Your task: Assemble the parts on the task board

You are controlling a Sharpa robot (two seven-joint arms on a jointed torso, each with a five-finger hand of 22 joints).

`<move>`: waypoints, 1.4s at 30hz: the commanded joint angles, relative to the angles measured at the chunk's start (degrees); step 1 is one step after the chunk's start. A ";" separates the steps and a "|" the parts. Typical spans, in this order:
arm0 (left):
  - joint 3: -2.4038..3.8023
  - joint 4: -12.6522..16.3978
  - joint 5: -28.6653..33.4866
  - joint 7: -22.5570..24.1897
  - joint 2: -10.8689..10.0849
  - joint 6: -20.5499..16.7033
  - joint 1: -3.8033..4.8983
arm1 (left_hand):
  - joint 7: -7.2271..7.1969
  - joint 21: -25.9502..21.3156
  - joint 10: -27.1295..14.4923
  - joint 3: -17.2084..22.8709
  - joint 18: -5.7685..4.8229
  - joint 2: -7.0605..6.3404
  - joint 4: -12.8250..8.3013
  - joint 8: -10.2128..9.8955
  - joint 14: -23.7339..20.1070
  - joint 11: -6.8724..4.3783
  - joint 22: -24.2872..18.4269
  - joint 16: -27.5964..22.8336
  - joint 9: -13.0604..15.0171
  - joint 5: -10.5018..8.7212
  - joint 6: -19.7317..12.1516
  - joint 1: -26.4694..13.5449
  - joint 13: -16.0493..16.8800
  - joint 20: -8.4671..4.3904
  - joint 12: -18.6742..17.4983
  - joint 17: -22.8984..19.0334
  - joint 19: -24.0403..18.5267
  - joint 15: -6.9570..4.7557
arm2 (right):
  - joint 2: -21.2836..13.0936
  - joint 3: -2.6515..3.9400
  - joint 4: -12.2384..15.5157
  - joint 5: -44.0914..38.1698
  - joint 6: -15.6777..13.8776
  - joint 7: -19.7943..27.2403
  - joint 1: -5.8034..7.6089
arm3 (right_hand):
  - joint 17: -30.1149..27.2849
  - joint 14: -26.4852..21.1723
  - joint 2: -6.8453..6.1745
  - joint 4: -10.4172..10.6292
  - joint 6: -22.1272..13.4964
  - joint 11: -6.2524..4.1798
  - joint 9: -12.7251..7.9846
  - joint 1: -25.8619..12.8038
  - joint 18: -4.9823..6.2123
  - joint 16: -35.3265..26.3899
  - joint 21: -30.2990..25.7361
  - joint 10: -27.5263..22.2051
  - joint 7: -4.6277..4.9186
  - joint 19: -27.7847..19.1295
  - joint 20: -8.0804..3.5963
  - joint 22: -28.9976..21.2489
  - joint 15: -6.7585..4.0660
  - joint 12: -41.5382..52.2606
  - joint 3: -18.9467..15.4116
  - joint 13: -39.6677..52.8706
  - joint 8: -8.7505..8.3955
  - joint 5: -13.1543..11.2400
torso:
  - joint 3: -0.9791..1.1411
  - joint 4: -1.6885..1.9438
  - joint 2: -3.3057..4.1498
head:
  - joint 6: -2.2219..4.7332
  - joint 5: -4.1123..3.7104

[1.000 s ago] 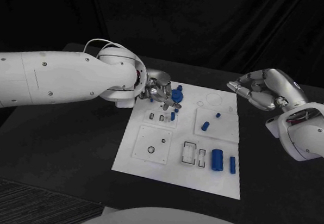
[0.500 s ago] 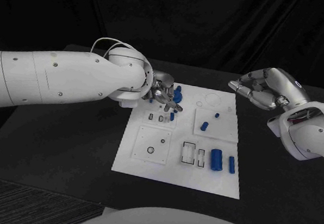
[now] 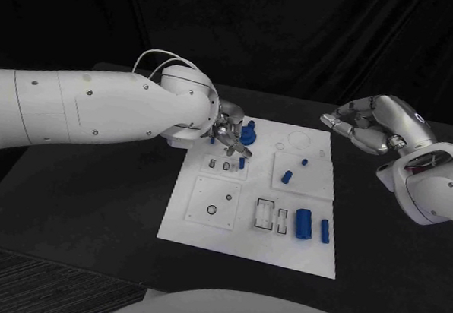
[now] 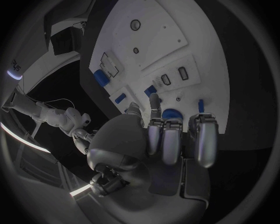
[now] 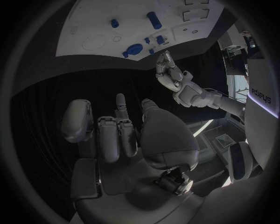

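Task board (image 3: pixel 248 239): our left hand (image 3: pixel 226 132) has edged further over its far corner, fingers curled above the board; whether anything is gripped, we cannot tell. Right hand (image 3: pixel 365 125): beside the board, curled, holding nothing. Seating does not appear underway.

Head camera looking down, wrist fisheyes close behind hands, all sharing task board (image 3: pixel 255 198)

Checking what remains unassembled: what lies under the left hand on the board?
A blue part stands beneath the left hand at the task board's far edge. Fingers leave its base in view.
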 commanded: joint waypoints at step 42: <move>0.03 -5.77 -1.51 0.62 5.47 5.52 -0.14 | -0.04 -1.57 8.71 2.40 -0.51 0.56 -0.34 -5.53 6.16 -0.70 5.73 0.58 0.80 0.11 2.29 -0.73 14.79 -0.06 1.46 15.14 -0.47 -0.17 | 0.83 0.05 -0.69 -1.04 1.45 -1.80 0.40 | 11.23 4.90 0.21 0.38 -0.32 -0.04 0.98 1.85 -0.30 0.42 -0.04 5.87 -0.13 -0.29 0.05 9.28 -0.07 0.95 -2.42 15.20 1.11 2.03 | -0.05 -0.14 -0.39 | 0.01 -0.62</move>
